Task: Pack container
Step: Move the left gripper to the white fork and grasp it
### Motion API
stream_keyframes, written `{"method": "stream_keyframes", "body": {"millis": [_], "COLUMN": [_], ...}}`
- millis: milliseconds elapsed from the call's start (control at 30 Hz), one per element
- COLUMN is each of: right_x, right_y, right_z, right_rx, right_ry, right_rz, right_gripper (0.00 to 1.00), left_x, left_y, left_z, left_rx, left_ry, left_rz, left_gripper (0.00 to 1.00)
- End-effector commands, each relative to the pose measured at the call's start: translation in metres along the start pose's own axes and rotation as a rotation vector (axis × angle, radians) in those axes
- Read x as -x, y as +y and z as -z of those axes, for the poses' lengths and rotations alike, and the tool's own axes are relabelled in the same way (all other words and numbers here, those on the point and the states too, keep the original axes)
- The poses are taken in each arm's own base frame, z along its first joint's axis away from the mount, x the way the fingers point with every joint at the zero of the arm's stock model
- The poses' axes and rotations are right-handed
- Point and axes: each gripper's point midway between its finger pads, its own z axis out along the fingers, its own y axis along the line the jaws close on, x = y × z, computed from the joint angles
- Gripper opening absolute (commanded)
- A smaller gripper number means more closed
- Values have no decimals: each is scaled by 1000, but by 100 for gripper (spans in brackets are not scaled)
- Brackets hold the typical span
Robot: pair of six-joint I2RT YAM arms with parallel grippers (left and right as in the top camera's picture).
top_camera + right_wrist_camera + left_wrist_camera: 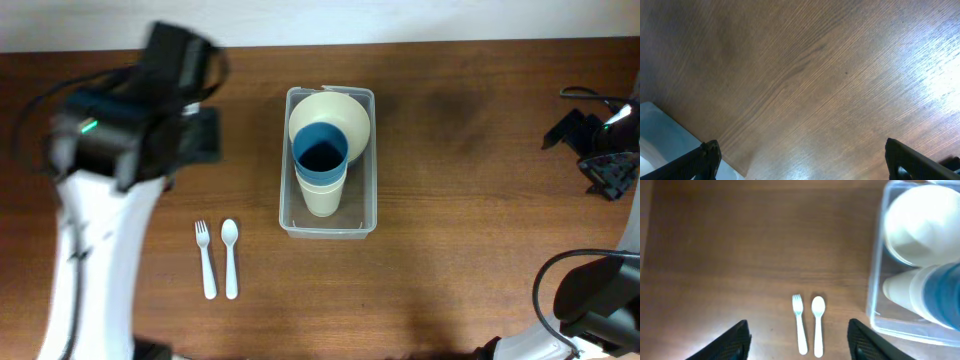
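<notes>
The left gripper (pixel 797 330) hangs over the table (pixel 715 240) with its jaws well apart and nothing between them. Just beyond its fingertips a white fork (pixel 799 322) and a white spoon (pixel 818 322) lie side by side, parallel and close but not touching. Bare wood spreads wide to the left of them and beyond. To their right stands the container (pixel 876 280), near the cutlery with a strip of bare table between, its long side wall facing them.

The right gripper (pixel 802 155) is wide open and empty, over bare wood by the table's right edge, well apart from the container. Only a corner of the container shows at the lower left of the right wrist view.

The container sits mid-table. A cream bowl (pixel 335 112) fills its far end. A blue cup (pixel 320 155), nested in a cream cup (pixel 322 198), stands upright in the near end, mouth up.
</notes>
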Motion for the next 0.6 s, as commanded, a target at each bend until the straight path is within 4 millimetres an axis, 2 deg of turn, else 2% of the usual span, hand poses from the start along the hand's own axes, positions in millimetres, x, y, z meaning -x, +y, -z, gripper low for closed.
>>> {"method": "stream_keyframes", "body": {"millis": [0, 133, 167, 367, 500, 533, 567], "right_x": [2, 2, 2, 2, 2, 2, 2], "right_y": [0, 0, 0, 0, 0, 0, 0], "right_z": [11, 11, 11, 11, 11, 11, 11], "right_rx": [8, 8, 8, 8, 8, 8, 8], "right_ry": [-36, -36, -36, -36, -36, -36, -36], "right_rz": [8, 8, 8, 7, 8, 8, 8], "right_gripper": [99, 99, 99, 99, 99, 99, 99], "left_x": [-31, -72, -87, -136, -162, -167, -178], "left_y": [34, 46, 45, 24, 23, 22, 13], "left_z": [6, -27, -46, -131, -170, -174, -182], "left_rx": [17, 61, 65, -19, -6, -4, -59], "left_ry": [39, 187, 247, 409, 462, 476, 512], "left_rz": [155, 195, 199, 247, 256, 252, 204], "left_gripper": [66, 66, 66, 68, 67, 67, 67]}}
